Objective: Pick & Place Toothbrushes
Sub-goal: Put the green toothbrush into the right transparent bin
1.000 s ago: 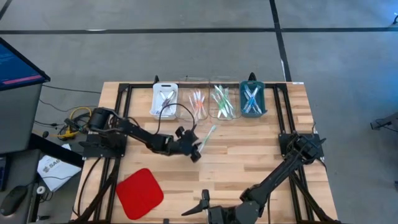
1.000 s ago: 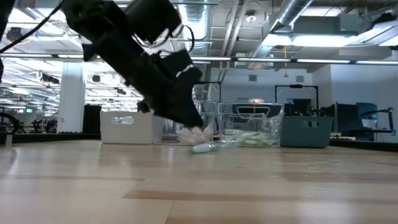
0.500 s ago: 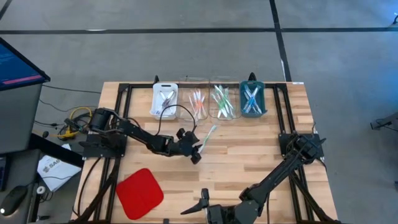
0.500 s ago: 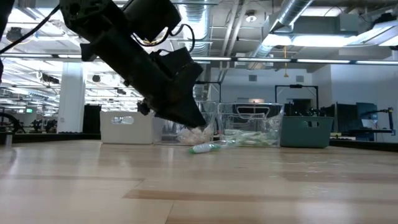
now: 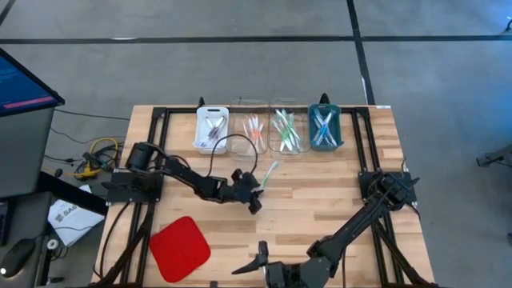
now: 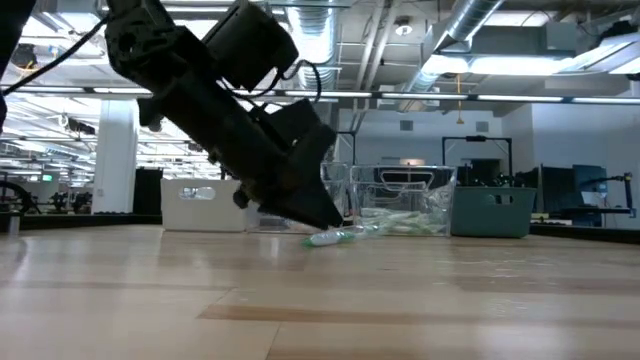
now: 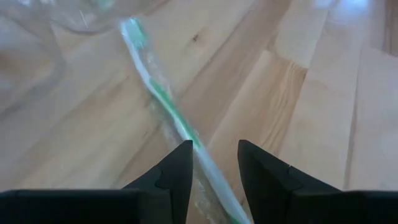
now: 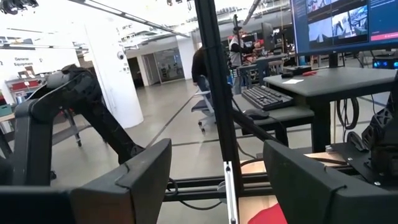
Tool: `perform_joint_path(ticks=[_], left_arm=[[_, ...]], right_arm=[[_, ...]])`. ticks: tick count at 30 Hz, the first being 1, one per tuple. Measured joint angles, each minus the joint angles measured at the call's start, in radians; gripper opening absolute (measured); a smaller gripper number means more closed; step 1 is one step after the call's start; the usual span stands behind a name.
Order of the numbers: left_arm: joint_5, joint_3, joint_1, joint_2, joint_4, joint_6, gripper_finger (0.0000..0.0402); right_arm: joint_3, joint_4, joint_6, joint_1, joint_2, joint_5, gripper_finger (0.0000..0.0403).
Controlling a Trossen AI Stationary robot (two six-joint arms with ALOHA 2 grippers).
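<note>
High view: four trays (image 5: 212,116) hold sorted toothbrushes (image 5: 286,129) — left claw (image 5: 254,193), fingers spread, straddles a green one (image 5: 269,171).

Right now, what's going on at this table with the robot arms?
The left gripper is low over the middle of the table, its open fingers straddling a green toothbrush that lies on the wood just in front of the trays. Four small trays along the far edge already hold other toothbrushes, sorted by colour. The right gripper waits open at the near edge.
</note>
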Motion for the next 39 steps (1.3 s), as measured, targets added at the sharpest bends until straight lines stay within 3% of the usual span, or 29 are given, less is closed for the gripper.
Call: perform_joint_path(ticks=[14,17,21,25,32,39], left_arm=[[0.007,0.054,0.002,0.097,0.017,0.001,0.0117],[0.032,0.055,0.016,0.095,-0.03,-0.02,0.0092],[0.073,0.056,0.026,0.093,-0.085,-0.026,0.0025],[0.083,0.054,0.019,0.083,-0.1,-0.026,0.0019],[0.091,0.043,-0.06,-0.061,-0.225,0.002,0.0016],[-0.124,0.045,-0.197,-0.293,-0.336,0.035,0.0016]], right_arm=[[0.0,-0.014,0.01,-0.003,0.0,0.001,0.0248],[0.0,-0.014,0.01,-0.003,0.0,0.001,0.0248],[0.0,-0.013,0.009,-0.003,0.0,0.001,0.0248],[0.0,-0.013,0.01,-0.003,0.0,0.001,0.0248],[0.0,-0.011,0.027,0.0,0.0,0.0,0.0248],[0.0,0.021,0.05,0.011,0.0,0.0,0.0248]])
